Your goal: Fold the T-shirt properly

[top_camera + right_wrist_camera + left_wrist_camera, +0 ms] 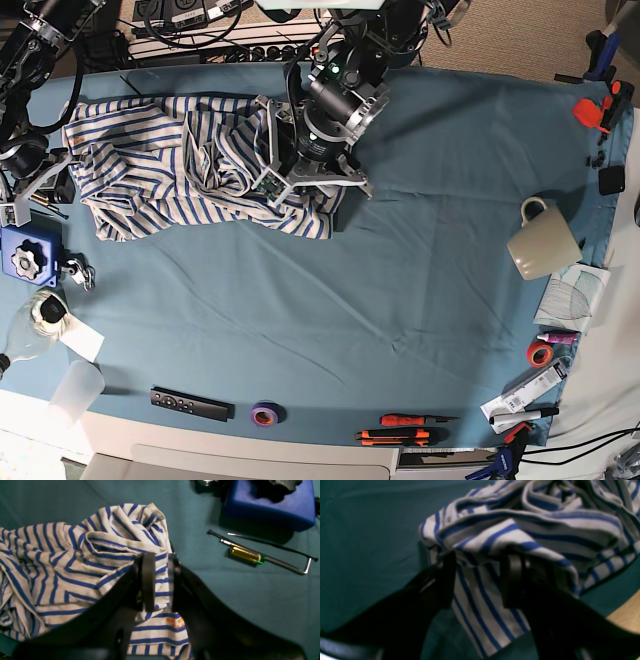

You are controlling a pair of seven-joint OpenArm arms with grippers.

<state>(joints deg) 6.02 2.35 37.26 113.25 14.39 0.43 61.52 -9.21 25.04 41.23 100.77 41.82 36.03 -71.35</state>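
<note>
Step, as I judged it: spreading and straightening, ahead of any proper fold. The T-shirt (170,180) lay bunched and twisted across the far left part of the teal tablecloth (420,300), as the base view showed it, stretched sideways with crumpled layers in its middle and right portions.

My left gripper (478,558) was at the shirt's right end; its fingers stood apart, with a loose fold passing across the tips. I saw no pinch on it, though blur hid whether the tips touched cloth. My right gripper (160,558) was at the left end, fingers parted by a narrower gap, with striped cloth visible between them and nothing evidently gripped.

Next move, my estimate: take a single outer edge at each end, then draw the ends apart to flatten the body. Risk: catching several layers at the right end would drag the bunch along.
</note>
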